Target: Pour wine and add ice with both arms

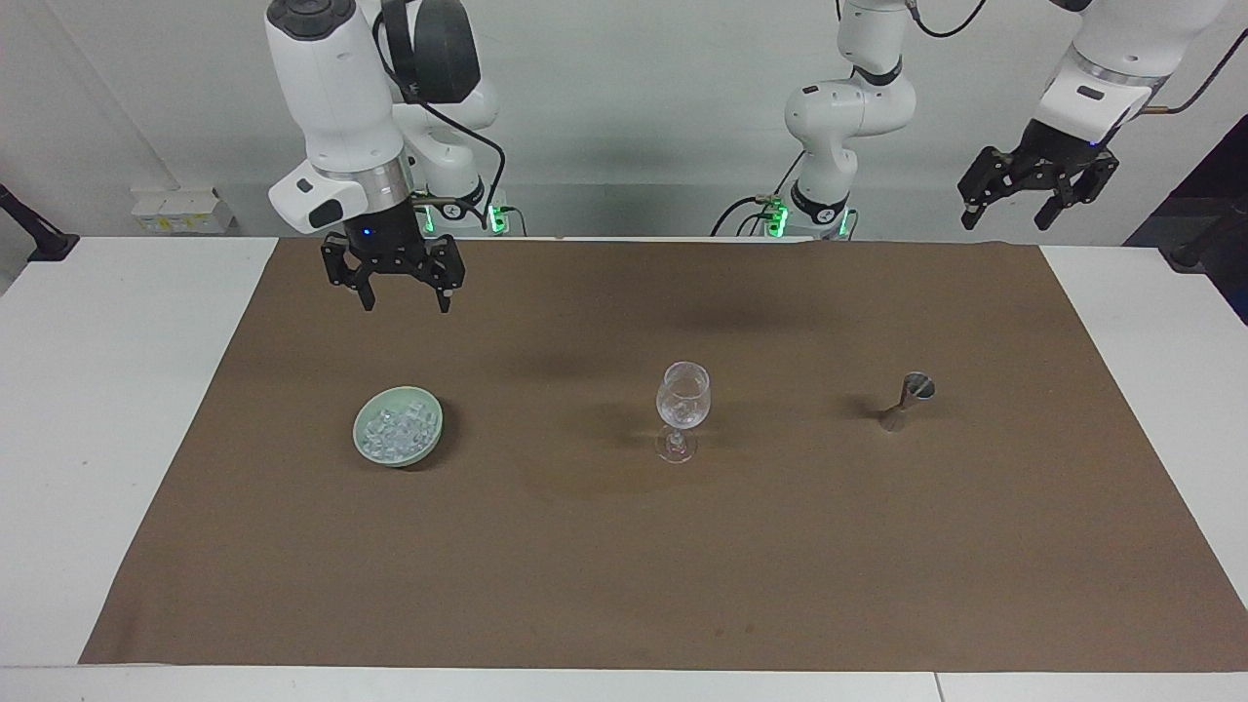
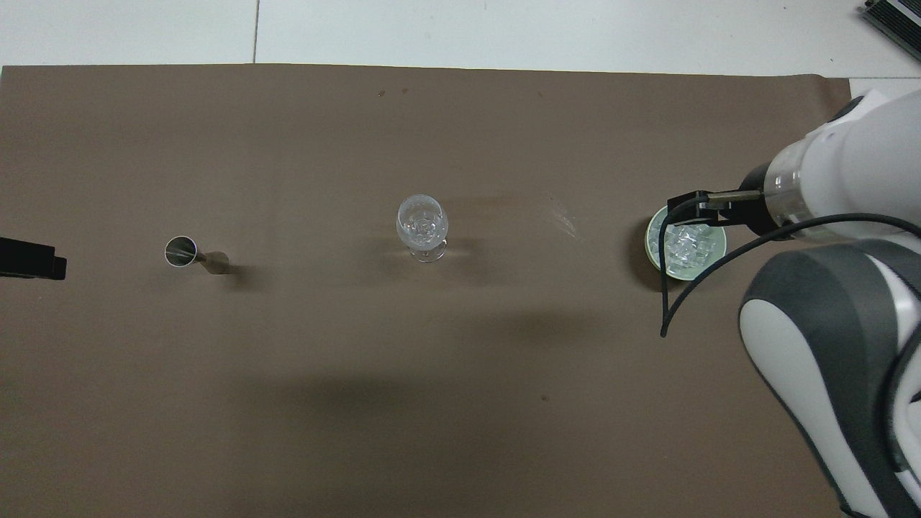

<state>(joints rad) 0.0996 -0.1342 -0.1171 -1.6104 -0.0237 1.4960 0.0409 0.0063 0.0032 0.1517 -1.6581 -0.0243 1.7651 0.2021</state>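
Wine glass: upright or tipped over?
Upright: the wine glass stands on its foot on the brown mat, bowl above stem.

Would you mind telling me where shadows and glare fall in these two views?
Facing view: soft dark shadows lie on the brown cloth beside the wine glass and the jigger. Overhead view: a broad dim shadow crosses the cloth nearer the robots; the glass rim and the ice glint.

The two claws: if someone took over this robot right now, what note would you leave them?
Right claw: open, empty, up in the air over the brown mat near the green bowl of ice.
Left claw: open, empty, waiting raised at its own end.
Wine glass stands mid-mat with ice cubes in it; the metal jigger stands toward the left arm's end.
Left to do: whether wine is in cannot be told, so check.
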